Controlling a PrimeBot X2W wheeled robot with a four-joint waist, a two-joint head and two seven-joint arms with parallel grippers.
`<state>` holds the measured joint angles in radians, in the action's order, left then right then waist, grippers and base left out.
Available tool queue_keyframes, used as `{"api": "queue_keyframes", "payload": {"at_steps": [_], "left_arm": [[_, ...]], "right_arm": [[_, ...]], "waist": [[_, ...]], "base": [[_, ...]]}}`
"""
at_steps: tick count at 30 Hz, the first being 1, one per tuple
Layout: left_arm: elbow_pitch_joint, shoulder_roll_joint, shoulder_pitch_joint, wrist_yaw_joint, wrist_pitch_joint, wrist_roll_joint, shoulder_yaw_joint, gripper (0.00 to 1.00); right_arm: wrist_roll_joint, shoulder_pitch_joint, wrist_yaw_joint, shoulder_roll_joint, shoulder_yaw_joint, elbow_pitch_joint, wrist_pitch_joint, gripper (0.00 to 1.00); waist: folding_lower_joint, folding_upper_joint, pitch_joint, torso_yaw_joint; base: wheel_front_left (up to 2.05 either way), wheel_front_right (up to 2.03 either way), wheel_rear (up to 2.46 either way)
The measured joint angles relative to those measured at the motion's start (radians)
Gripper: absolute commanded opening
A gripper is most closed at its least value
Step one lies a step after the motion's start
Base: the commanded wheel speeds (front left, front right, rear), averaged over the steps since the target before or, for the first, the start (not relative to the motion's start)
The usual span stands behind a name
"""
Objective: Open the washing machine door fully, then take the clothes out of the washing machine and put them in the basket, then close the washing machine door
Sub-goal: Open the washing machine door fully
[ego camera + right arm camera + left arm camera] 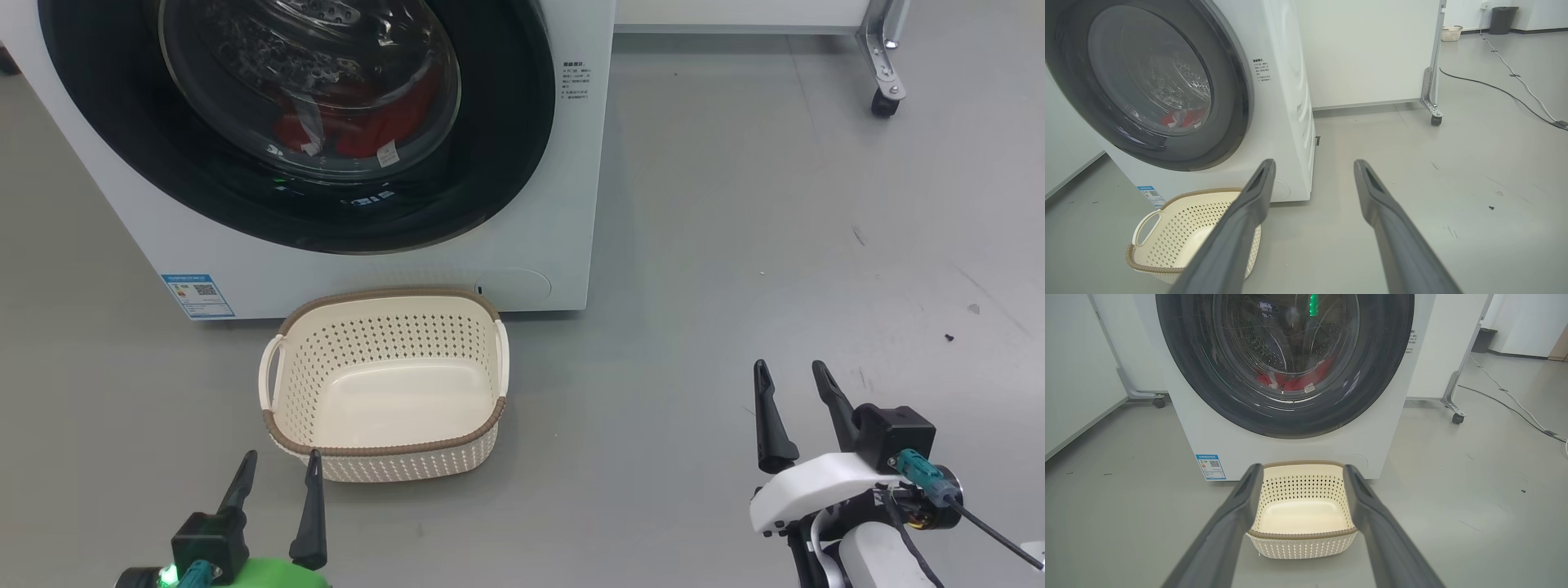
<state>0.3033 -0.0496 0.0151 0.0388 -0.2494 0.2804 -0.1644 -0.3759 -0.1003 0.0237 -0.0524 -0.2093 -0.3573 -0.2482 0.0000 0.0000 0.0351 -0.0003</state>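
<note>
On the scuffed grey floor the cream basket sits just before the closed washing machine door, wheeled white partitions behind, left jaws and right jaws released.

Grey floor; white wheeled partitions; black cable; dark bin far off.

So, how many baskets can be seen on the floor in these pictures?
2. One cream basket stands just in front of the washing machine; a second basket, small and far off, sits beside a dark bin. Others may be hidden.
</note>
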Motion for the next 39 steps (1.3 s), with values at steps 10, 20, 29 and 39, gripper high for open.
{"api": "queue_keyframes", "payload": {"at_steps": [10, 20, 29, 39], "left_arm": [[0.007, 0.001, -0.011, 0.002, 0.000, 0.000, 0.000, 1.00], [0.012, 0.002, -0.015, 0.006, 0.000, 0.001, -0.001, 1.00], [0.012, 0.002, -0.018, 0.006, 0.000, 0.001, -0.003, 1.00], [-0.001, 0.003, -0.042, 0.006, 0.000, 0.001, -0.029, 1.00]], "right_arm": [[0.000, -0.015, 0.000, 0.000, -0.001, -0.008, 0.000, 1.00], [0.000, -0.015, 0.000, 0.001, -0.004, -0.017, 0.000, 1.00], [-0.020, -0.016, 0.000, 0.003, 0.004, -0.015, 0.000, 0.00], [-0.133, -0.067, 0.021, 0.004, 0.061, 0.009, -0.001, 0.00]], "waist": [[0.0000, 0.0000, -0.001, -0.002], [0.0000, 0.0000, 0.001, -0.002], [0.0000, 0.0000, 0.008, 0.001], [0.0000, 0.0000, 0.053, 0.012]], "base": [[0.00, 0.00, 0.00], [0.00, 0.00, 0.00], [0.00, 0.00, 0.00], [0.00, 0.00, 0.00]]}}
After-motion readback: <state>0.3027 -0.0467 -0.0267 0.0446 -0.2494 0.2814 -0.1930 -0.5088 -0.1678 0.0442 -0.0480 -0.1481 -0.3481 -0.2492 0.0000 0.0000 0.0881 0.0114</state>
